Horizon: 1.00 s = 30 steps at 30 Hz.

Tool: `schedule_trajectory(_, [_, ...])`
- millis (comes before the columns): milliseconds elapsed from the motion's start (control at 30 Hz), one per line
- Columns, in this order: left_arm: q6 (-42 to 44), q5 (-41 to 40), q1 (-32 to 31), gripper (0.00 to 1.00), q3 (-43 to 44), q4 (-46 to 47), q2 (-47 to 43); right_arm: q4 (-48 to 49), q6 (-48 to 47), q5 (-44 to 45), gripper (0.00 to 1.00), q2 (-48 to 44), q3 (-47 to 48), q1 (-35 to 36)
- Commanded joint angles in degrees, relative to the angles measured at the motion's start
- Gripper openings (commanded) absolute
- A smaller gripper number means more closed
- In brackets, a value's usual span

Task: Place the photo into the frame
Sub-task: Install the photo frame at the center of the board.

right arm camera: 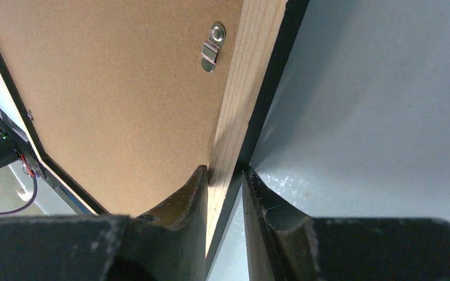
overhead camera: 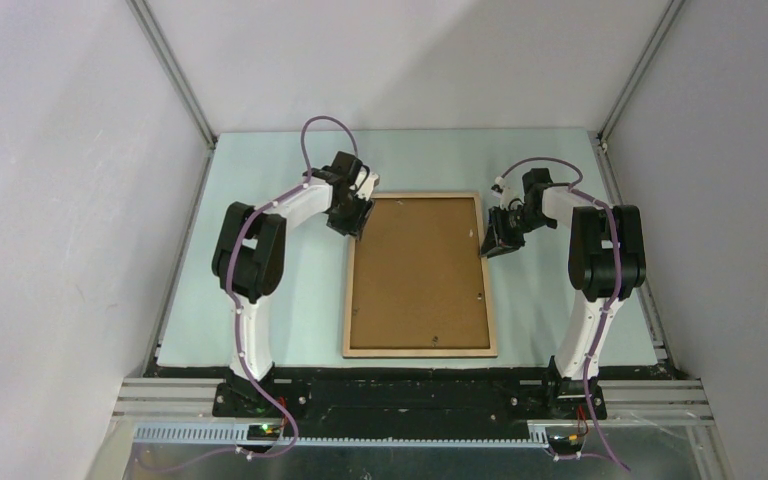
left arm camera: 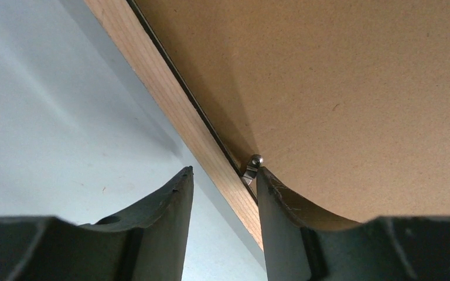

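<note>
The frame (overhead camera: pixel 419 351) lies face down on the table, its light wood back up, with the brown backing board (overhead camera: pixel 415 270) set inside it. The photo is hidden. My left gripper (overhead camera: pixel 353 222) is at the frame's far left corner. In the left wrist view the left gripper (left arm camera: pixel 224 172) is open astride the wood rail (left arm camera: pixel 170 88), its right fingertip against a small metal tab (left arm camera: pixel 252 167) at the board's edge. My right gripper (overhead camera: pixel 490 245) is at the upper right rail. In the right wrist view the right gripper (right arm camera: pixel 225 172) is shut on that rail (right arm camera: pixel 252 70), below a metal turn clip (right arm camera: pixel 212 47).
A pale green mat (overhead camera: pixel 290 300) covers the table under the frame. Grey walls and aluminium posts (overhead camera: pixel 175 75) enclose the sides and back. The arm bases stand on a black bar (overhead camera: pixel 410 395) at the near edge.
</note>
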Motion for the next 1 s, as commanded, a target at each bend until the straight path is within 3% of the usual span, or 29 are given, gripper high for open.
schedule_trajectory(0, [1.76,-1.87,-0.22,0.48,-0.88,0.50,-2.26,-1.36,-0.76,-3.29,0.04,0.16,1.46,-0.59])
schedule_trajectory(467, [2.38,-0.40,-0.22,0.29,0.68,1.06,-1.39,-1.45,-0.71,-3.70,0.04,0.35,1.46,-0.84])
schedule_trajectory(667, [3.13,-0.20,-0.21,0.27,0.59,1.30,-1.60,-1.45,-0.75,-3.87,0.04,0.35,1.47,-0.86])
schedule_trajectory(733, [3.10,-0.19,-0.16,0.33,0.42,1.26,-1.80,-1.45,-0.79,-3.96,0.04,0.39,1.46,-0.86])
schedule_trajectory(833, [2.94,-0.18,-0.22,0.52,-0.18,1.24,-2.62,-1.52,-0.81,-3.96,0.04,0.47,1.46,-0.93])
schedule_trajectory(967, [3.06,1.38,-0.22,0.67,-2.19,1.24,-5.37,-1.45,-0.84,-4.03,0.04,0.58,1.46,-0.94])
